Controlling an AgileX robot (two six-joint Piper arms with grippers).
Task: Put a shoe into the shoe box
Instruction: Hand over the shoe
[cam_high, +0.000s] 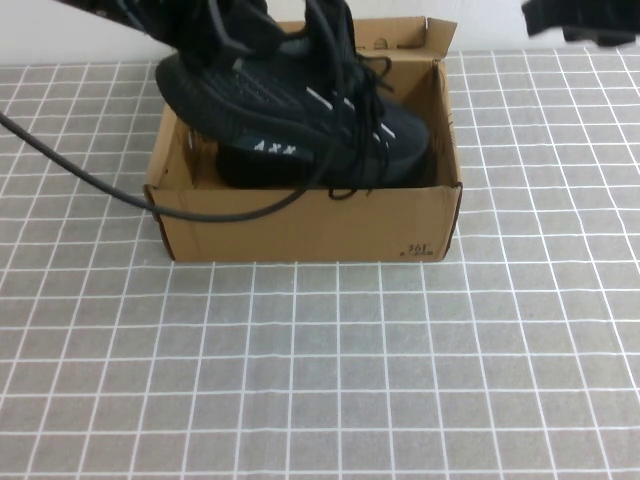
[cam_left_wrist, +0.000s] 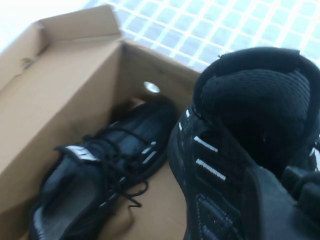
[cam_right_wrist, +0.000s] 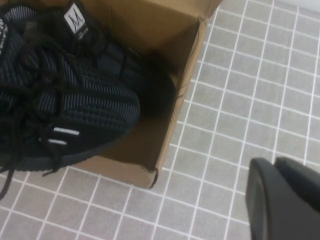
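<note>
The shoe (cam_high: 290, 100) hangs over the open box (cam_high: 310, 225), tilted, its heel end out past the box's left wall and its toe over the inside. A second shoe (cam_left_wrist: 100, 165) already lies on the box floor, as the left wrist view shows. The left gripper (cam_high: 235, 30) holds the raised shoe from above, fingers closed on its collar.

The likeliest trouble is the heel: if the shoe goes down as it sits, the heel may land on the left wall's rim and perch there, or push the light cardboard sideways. The shoe below also takes up much of the floor, so the new one may settle on top of it, not beside it, and stand proud of the rim. Loose laces (cam_high: 350, 185) dangle over the front wall and could snag. A black cable (cam_high: 90, 175) trails across the front left corner and might drag the box.

The right gripper (cam_high: 580, 20) hovers well apart from the box, at the far right; its fingers are shut.

The table (cam_high: 320, 380) wears a grey cloth with a white grid. Beyond its far edge, only a pale strip shows.
</note>
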